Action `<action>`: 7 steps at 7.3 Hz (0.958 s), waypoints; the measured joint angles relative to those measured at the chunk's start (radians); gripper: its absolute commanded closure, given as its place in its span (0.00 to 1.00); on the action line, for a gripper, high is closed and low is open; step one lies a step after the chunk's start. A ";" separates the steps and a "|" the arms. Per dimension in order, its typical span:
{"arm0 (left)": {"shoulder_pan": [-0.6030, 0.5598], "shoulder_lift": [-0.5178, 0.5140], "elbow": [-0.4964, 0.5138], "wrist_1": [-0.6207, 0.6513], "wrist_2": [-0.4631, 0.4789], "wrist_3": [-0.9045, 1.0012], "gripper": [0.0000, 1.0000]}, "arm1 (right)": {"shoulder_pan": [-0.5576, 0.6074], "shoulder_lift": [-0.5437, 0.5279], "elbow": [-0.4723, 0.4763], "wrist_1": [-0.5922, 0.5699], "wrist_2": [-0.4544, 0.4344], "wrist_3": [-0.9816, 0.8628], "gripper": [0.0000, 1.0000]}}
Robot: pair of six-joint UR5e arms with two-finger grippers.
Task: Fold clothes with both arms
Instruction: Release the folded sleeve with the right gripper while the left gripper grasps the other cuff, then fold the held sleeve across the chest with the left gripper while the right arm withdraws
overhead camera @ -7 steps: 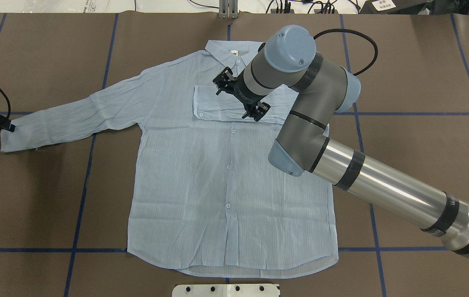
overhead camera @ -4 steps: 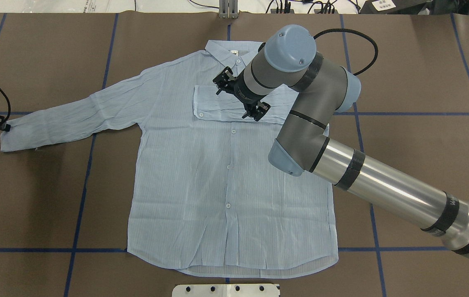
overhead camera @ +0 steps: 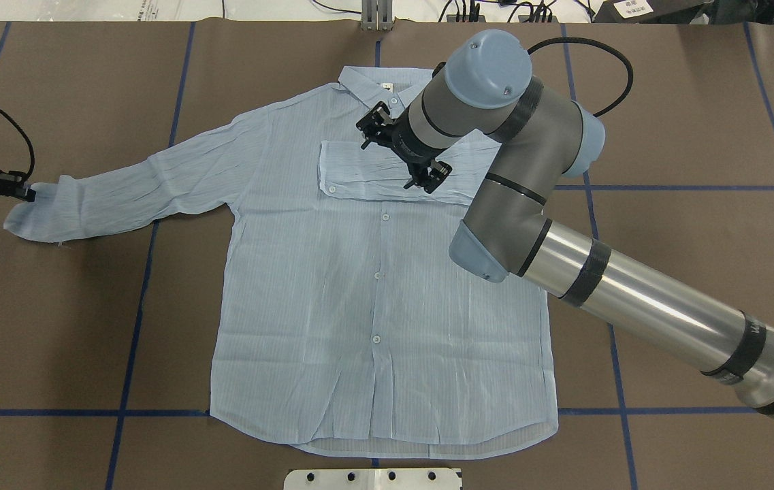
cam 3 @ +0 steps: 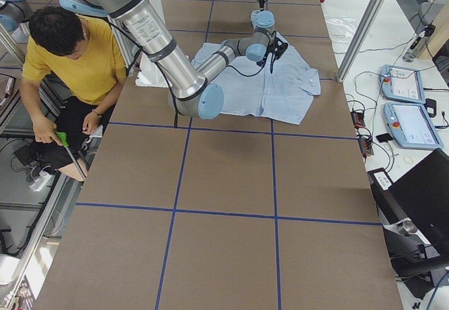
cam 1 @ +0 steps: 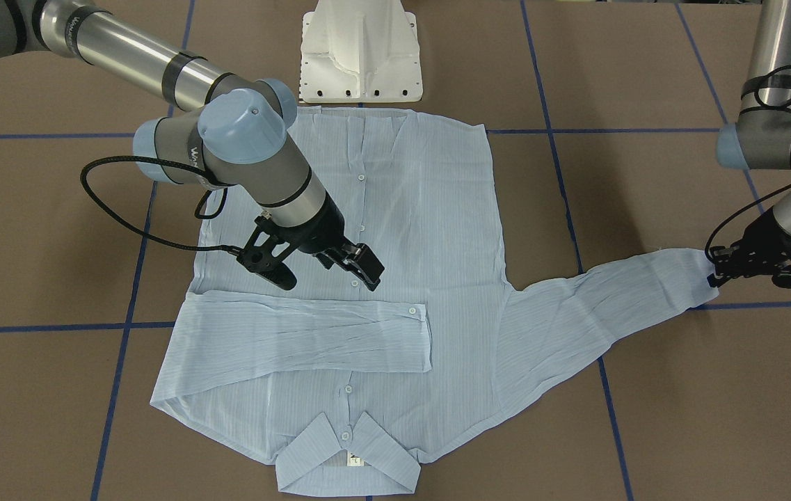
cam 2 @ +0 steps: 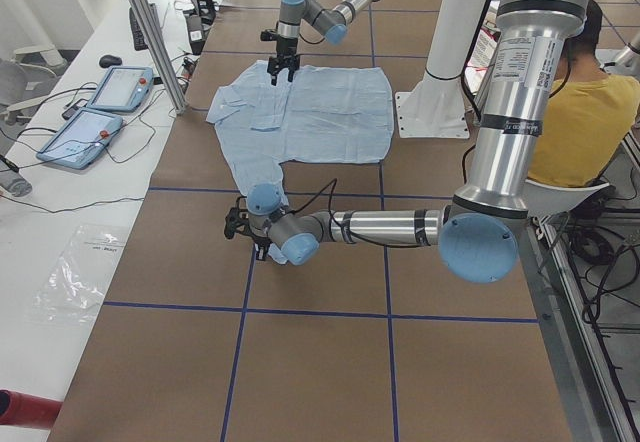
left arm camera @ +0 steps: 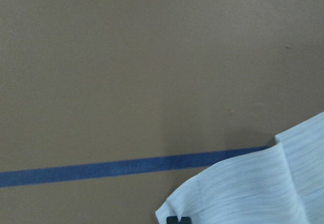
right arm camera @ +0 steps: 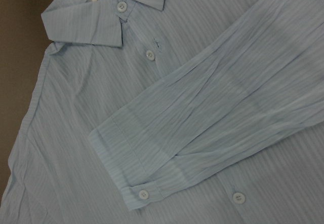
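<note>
The shirt (overhead camera: pixel 359 306) lies flat on the table (overhead camera: pixel 53 327), front up, with its collar on the far side from the robot; the left sleeve (overhead camera: pixel 141 190) sticks straight out sideways; my left gripper (cam 1: pixel 715 277) pinches its cuff at the very tip; so I think the pull must go back along the sleeve, across the chest; my right gripper (cam 1: pixel 329 278) hangs wide open over the other sleeve (overhead camera: pixel 373 180), already folded there.

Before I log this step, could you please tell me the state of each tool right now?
Left tool: closed on the cuff of the shirt.
Right tool: open, holding nothing.
</note>
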 measured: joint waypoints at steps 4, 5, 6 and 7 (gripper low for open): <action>0.095 -0.214 -0.283 0.361 -0.060 -0.342 1.00 | 0.214 -0.269 0.173 -0.004 0.222 -0.225 0.01; 0.184 -0.308 -0.292 0.371 -0.052 -0.528 1.00 | 0.287 -0.339 0.191 -0.004 0.286 -0.330 0.01; 0.271 -0.413 -0.275 0.369 -0.019 -0.704 1.00 | 0.340 -0.391 0.197 -0.003 0.322 -0.411 0.01; 0.348 -0.542 -0.203 0.347 0.039 -0.853 1.00 | 0.375 -0.426 0.198 -0.004 0.336 -0.467 0.01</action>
